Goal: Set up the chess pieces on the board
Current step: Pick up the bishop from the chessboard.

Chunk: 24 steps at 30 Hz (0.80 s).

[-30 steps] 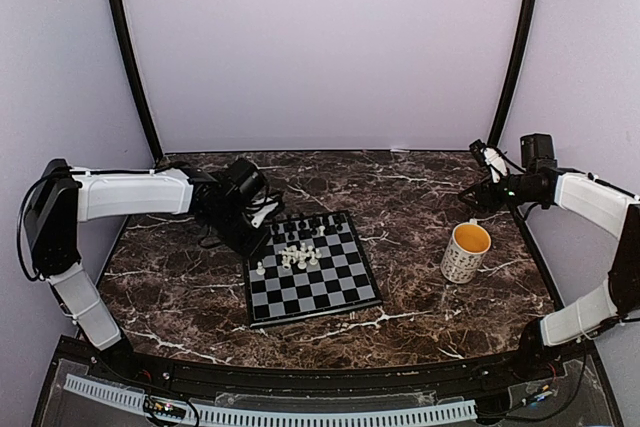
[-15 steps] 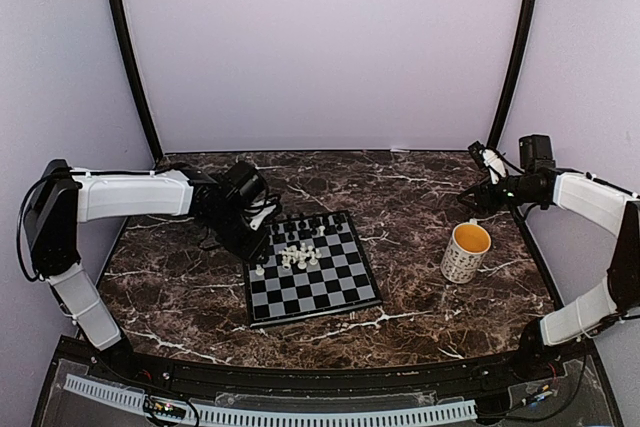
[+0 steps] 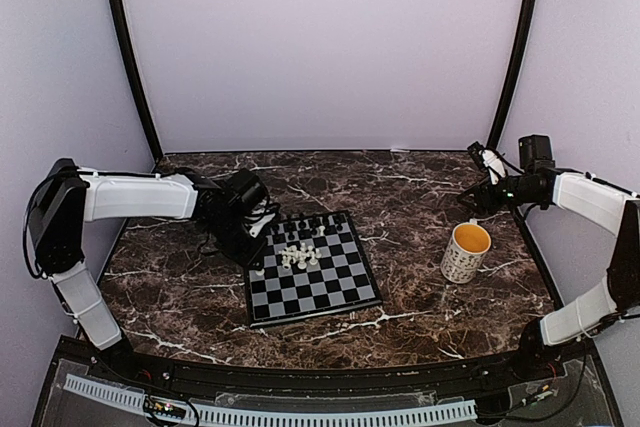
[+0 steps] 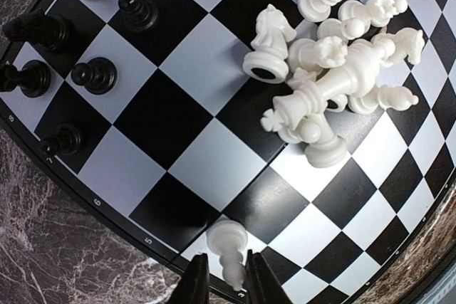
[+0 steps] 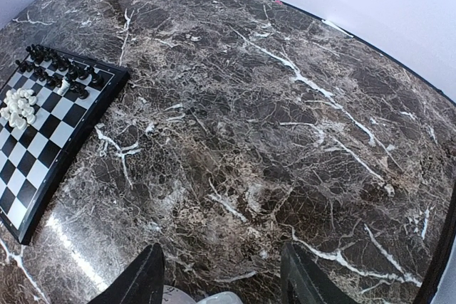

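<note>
Straddling a white pawn (image 4: 228,247) at the board's (image 3: 330,289) left edge, the left gripper (image 4: 226,270) flanks it with both fingers — pinching or loose, I cannot tell. White pieces (image 4: 335,69) lie heaped mid-board, black pieces (image 4: 92,75) along its far edge. The right gripper (image 5: 222,261) — spread, empty — hangs over the mug (image 3: 465,252).

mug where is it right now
In the top view the mug stands on the right side of the table, well to the right of the chessboard.
</note>
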Tool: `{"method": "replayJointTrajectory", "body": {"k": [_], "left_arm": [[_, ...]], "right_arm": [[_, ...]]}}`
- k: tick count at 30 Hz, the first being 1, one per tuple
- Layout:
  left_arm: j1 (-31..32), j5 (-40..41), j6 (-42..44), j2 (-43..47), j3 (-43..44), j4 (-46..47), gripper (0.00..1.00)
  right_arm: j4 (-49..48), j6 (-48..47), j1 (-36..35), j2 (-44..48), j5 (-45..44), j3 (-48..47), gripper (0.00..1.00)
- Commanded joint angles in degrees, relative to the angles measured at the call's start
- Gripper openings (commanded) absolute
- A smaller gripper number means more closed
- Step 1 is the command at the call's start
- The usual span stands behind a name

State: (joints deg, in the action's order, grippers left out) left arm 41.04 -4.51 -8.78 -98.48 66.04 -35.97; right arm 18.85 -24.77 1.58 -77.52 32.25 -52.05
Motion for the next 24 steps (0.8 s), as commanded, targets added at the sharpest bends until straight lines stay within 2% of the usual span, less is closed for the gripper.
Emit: {"method": "replayJointTrajectory", "body": {"k": [1, 8, 18, 24], "left_arm": [[0.23, 0.5, 0.41, -0.4, -0.24, -0.8, 0.2], [0.84, -0.02, 0.43, 0.84, 0.21, -1.42, 0.08], [10.62, -1.88, 3.78, 7.68, -0.34, -2.97, 0.06], [14.38, -1.81, 4.1, 5.07, 0.88, -3.73, 0.06]], "right_arm": [[-1.27, -0.23, 0.26, 0.08, 0.84, 0.39, 0.57], [-1.35, -0.32, 0.29, 0.09, 0.8, 0.53, 0.56], [-1.27, -0.6, 0.26, -0.7, 1.05, 0.46, 0.57], [-1.19, -0.98, 0.22, -0.73, 1.02, 0.55, 0.57]]}}
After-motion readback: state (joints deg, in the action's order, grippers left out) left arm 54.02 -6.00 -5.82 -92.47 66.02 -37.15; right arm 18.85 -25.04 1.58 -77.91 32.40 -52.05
